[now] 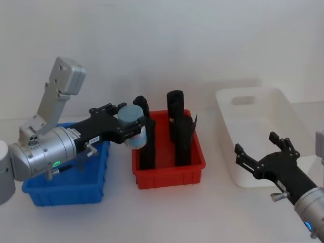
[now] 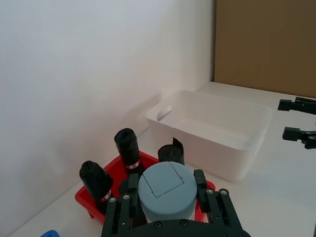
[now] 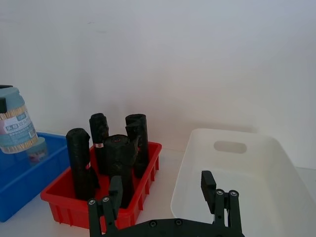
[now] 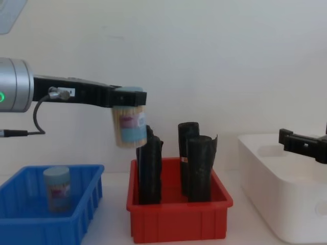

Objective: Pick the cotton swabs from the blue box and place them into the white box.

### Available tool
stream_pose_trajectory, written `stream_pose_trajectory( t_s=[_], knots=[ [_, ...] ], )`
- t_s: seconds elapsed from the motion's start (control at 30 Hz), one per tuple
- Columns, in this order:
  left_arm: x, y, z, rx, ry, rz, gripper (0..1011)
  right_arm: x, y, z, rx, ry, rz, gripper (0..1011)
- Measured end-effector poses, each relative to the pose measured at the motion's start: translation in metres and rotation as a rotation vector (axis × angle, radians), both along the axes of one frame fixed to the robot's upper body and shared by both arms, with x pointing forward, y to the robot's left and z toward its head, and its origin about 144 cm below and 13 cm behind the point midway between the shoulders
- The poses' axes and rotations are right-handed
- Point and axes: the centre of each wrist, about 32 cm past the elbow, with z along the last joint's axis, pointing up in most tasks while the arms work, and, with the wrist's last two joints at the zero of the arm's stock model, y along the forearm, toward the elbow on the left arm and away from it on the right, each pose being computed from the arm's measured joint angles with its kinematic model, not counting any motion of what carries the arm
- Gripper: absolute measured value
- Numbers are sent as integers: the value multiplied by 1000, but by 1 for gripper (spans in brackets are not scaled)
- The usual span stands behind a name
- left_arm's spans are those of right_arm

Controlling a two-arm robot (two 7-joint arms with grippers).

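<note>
My left gripper (image 1: 132, 124) is shut on a clear tub of cotton swabs (image 4: 129, 125) with a grey-blue lid (image 2: 165, 190), holding it in the air above the left edge of the red bin. A second tub of cotton swabs (image 4: 56, 188) stands upright inside the blue box (image 1: 66, 195) at the left. The white box (image 1: 225, 116) sits at the far right, with nothing visible inside it. My right gripper (image 1: 257, 143) hovers open by the white box's near wall, its fingers (image 3: 116, 190) holding nothing.
A red bin (image 4: 179, 222) stands between the blue box and the white box, holding tall black rolls (image 1: 177, 126) that rise well above its rim. A pale wall runs close behind all the bins. Bare table lies in front of them.
</note>
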Motion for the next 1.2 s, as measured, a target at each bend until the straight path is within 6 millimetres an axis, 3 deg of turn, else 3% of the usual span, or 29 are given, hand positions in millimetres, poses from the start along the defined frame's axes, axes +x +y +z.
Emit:
stream_pose_trajectory(
  t_s=[0.57,1.2],
  knots=[
    [7,-24,22,5,3,-181,670,0,0,0,-1,-1,14,1002],
    [9,-32,28,8,5,-231,670,7,-2,11,-23,-22,216,1002]
  ],
)
